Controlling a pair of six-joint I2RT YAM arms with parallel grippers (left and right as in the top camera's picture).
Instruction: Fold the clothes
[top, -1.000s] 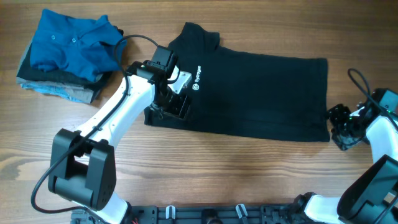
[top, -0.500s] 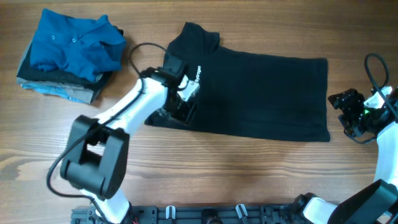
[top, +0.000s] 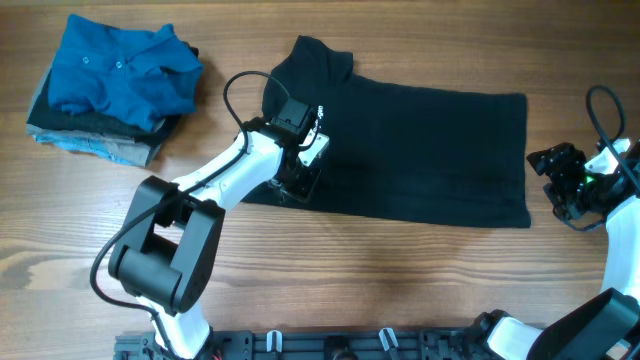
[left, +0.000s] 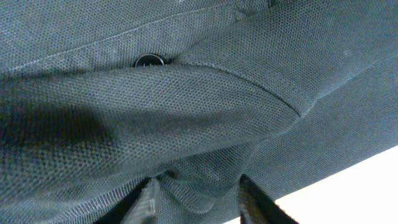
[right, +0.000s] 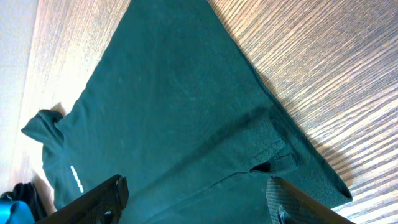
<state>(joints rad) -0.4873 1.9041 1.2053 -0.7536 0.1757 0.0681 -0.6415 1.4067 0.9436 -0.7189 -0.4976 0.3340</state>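
The clothes, one black polo shirt (top: 420, 150), lie flat across the table with a sleeve at the back left and the hem to the right. My left gripper (top: 298, 178) presses down on the shirt's left part near the white lettering. In the left wrist view the gripper (left: 198, 183) has its jaws part-way in, still apart, with a raised fold of the shirt (left: 186, 112) between them, below a button (left: 149, 60). My right gripper (top: 555, 185) hovers open just off the hem. From the right wrist the gripper (right: 196, 186) looks along the shirt (right: 161, 106), holding nothing.
A folded blue polo shirt (top: 115, 65) lies on a stack of grey and light-blue garments (top: 100, 145) at the back left. A black rail (top: 330, 345) runs along the table's front edge. Bare wood (top: 400, 280) shows in front of the shirt.
My left gripper has come down a little to the right on the shirt, and its jaws have narrowed round a fold. The right gripper drew back from the hem corner, then held still.
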